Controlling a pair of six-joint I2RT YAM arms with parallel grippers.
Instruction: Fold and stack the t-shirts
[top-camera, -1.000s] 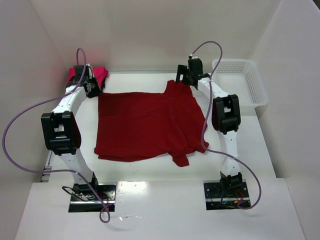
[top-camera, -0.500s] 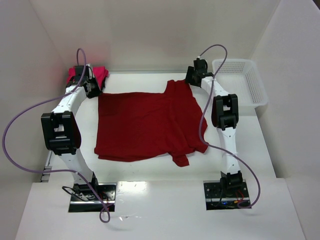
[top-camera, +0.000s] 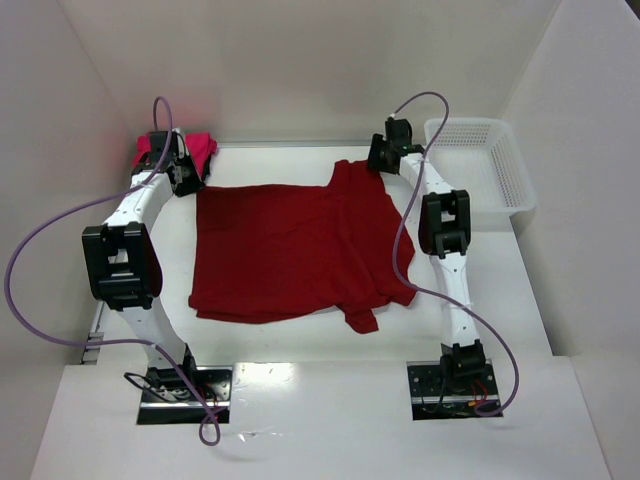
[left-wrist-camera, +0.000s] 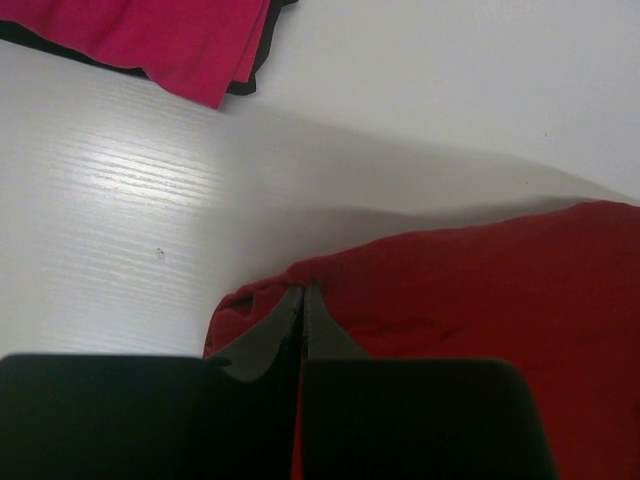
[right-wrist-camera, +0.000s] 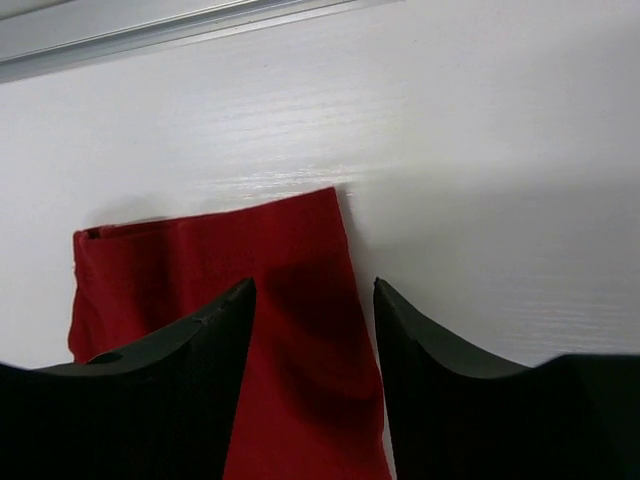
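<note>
Right wrist view: the right gripper (right-wrist-camera: 312, 287) is seen unclenched astride a sleeve of the crimson t-shirt (right-wrist-camera: 200, 260) at 1 o'clock; the left gripper (left-wrist-camera: 302, 295) is clamped on its 11 o'clock corner. If only hem is caught, slippage is risked.

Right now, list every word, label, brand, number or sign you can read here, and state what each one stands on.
None: no text can be read in any view.
The red shirt, pink shirt and basket show no print, tag or label.
The arm bases carry small coloured bits, too small to tell whether any is lettering.
</note>
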